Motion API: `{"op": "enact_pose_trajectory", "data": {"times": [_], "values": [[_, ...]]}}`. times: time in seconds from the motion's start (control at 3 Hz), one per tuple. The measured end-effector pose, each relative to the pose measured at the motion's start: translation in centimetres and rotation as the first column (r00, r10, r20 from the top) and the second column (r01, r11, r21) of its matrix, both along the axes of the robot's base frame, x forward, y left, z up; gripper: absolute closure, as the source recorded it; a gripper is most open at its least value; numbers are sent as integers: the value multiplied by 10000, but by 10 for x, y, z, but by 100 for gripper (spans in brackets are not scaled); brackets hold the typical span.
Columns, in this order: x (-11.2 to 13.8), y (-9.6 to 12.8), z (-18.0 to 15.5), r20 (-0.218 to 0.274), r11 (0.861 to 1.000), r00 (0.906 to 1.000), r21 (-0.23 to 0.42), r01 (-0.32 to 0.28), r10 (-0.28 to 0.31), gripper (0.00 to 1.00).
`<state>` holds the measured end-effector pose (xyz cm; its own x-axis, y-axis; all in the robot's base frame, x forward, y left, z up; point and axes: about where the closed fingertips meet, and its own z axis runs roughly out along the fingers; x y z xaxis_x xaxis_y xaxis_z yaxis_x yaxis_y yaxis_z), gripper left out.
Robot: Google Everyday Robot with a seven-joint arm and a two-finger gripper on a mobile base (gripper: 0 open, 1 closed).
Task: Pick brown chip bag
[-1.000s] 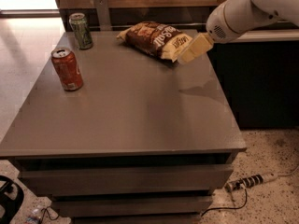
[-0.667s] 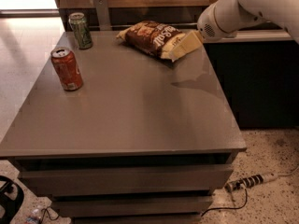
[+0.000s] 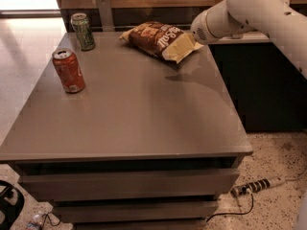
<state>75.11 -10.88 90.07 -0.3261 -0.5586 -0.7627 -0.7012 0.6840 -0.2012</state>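
Observation:
The brown chip bag (image 3: 154, 36) lies at the back of the grey table (image 3: 134, 114), dark brown with white lettering and pale yellow ends. Its right end sits a little above the table and casts a shadow below it. My gripper (image 3: 188, 43) is at that right end, reaching in from the right on the white arm (image 3: 249, 11). The gripper's pale yellow fingers show in front of the bag.
A red soda can (image 3: 68, 70) stands at the left of the table and a green can (image 3: 82, 31) at the back left. A wooden wall runs behind. A dark counter (image 3: 259, 80) stands to the right. A power strip (image 3: 254, 186) lies on the floor.
The arm and gripper have moved left along the back of the table, over the bag's right end. The pale end of the bag has stayed about where it was. The cans have not moved.

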Motion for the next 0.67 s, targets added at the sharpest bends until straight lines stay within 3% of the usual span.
{"op": "enact_pose_trajectory", "data": {"times": [0.67], "values": [[42,16,-20,382,9995,9993,317,43,-55,0]]}}
